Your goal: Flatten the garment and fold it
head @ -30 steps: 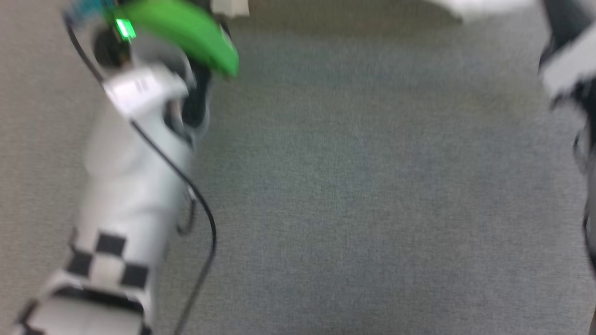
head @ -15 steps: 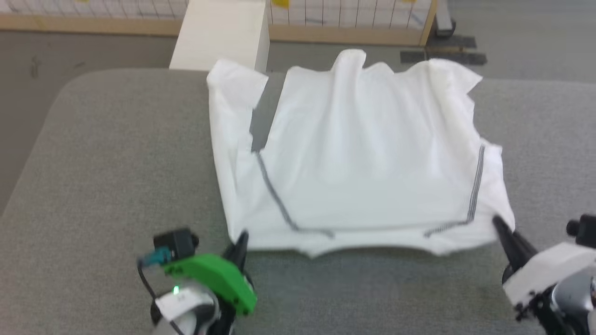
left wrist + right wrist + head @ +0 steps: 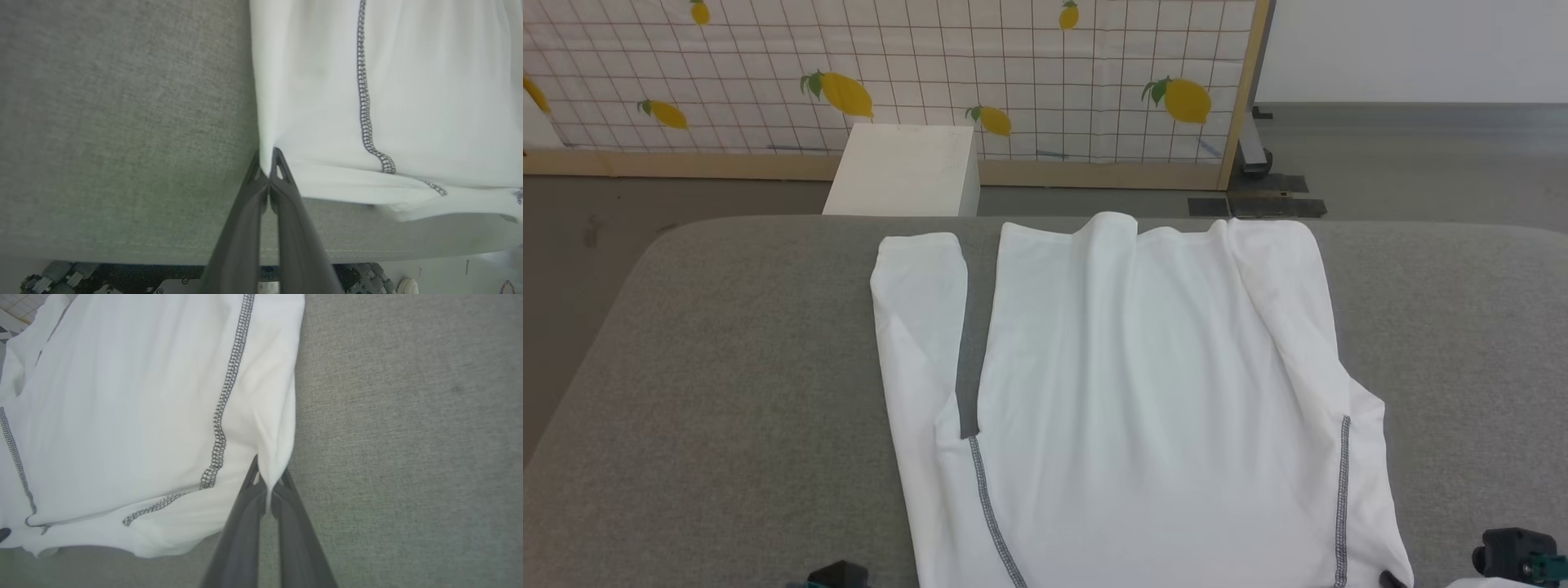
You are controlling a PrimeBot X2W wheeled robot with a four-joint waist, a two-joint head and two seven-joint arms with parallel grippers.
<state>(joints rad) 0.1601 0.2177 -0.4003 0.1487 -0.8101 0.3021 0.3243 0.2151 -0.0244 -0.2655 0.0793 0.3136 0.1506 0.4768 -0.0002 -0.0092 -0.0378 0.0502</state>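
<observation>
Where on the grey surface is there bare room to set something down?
Widest: surface left of the shirt, to its rounded edge. Narrower: right of the shirt. Crowded: middle, and near corners pinched by left end effector and right end effector.

A bare stretch of the grey cushioned surface [image 3: 727,367] is left open across the left third of the head view, and a narrower bare strip is left along the right edge. The centre is covered by the garment [image 3: 1143,392], in which a slim grey gap is seen left of centre. Beyond the far edge, at upper centre-left, passage is blocked by a white box [image 3: 903,171] in front of a lemon-patterned screen [image 3: 1013,65]. Open floor [image 3: 1421,163] is seen at upper right.
</observation>
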